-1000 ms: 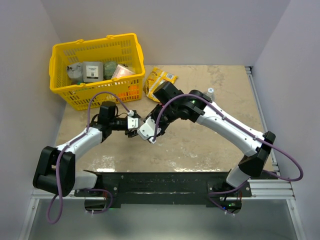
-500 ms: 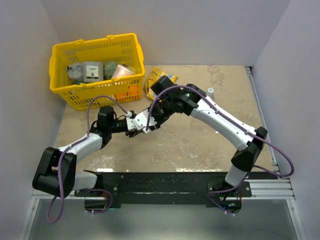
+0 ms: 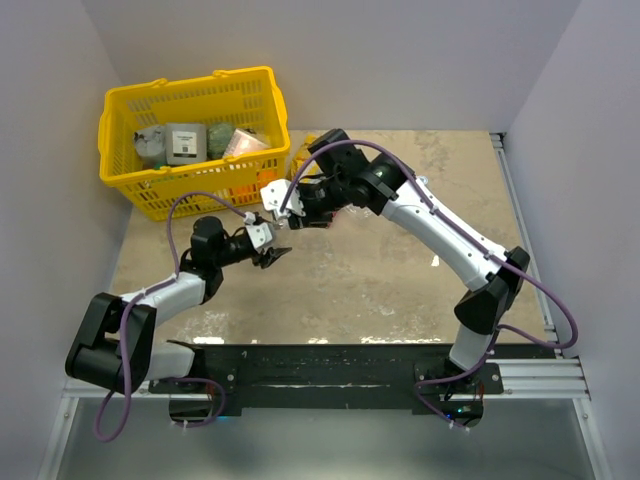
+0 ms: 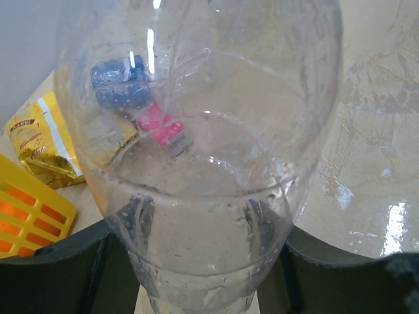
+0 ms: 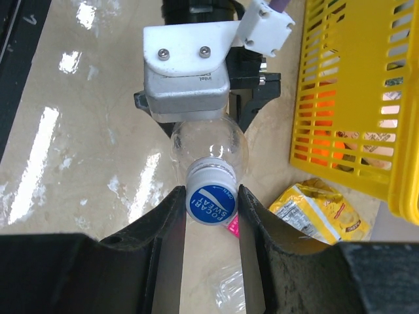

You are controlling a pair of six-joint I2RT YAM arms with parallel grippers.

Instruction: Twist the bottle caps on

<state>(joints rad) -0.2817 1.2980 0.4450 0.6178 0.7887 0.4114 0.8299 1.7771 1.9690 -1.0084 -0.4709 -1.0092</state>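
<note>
Blue cap (image 5: 211, 201), clenched in the right hand (image 5: 210, 210), sits on the bottle (image 5: 209, 145) the left hand (image 4: 203, 275) grasps; both have swung toward the basket (image 5: 340, 98), apparently mid-twist.

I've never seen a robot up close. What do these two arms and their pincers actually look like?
The left arm and the right arm are slim white tubes with chunky black joints and bases. A purple cable loops along each. The left tool has a silvery-white block with two screws; the right tool ends in two flat black fingers.
</note>
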